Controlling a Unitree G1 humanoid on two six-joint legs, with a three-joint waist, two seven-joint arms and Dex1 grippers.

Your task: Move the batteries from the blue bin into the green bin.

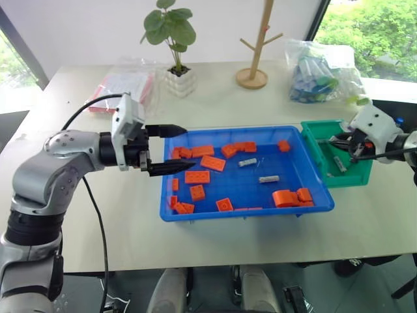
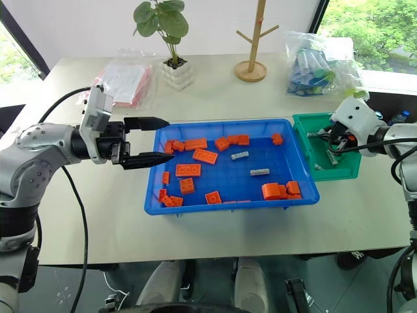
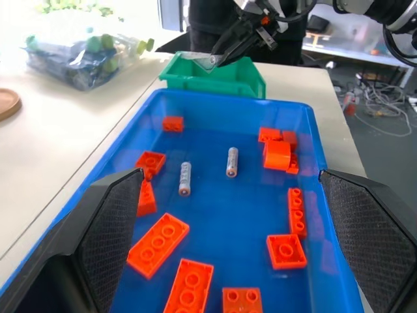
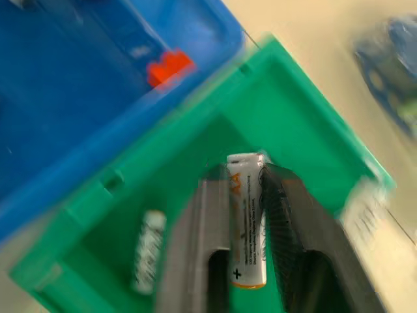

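Silver-grey batteries (image 1: 268,178): two lie loose mid blue bin (image 1: 195,215) among orange blocks (image 1: 197,176). One already sits in green bin (image 1: 315,151) at tray's 3 o'clock. R gripper (image 4: 244,222) hangs over green bin w/ a battery (image 4: 246,220) between its fingers, not yet dropped. L gripper (image 1: 171,150) wide open, empty, at tray's 9 o'clock. Cells look light, stiff, slick, prone to roll; pinch across mid-length.

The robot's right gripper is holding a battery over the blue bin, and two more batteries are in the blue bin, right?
Not quite: the right gripper holds the battery over the green bin, as the right wrist view shows. Two batteries do lie in the blue bin.
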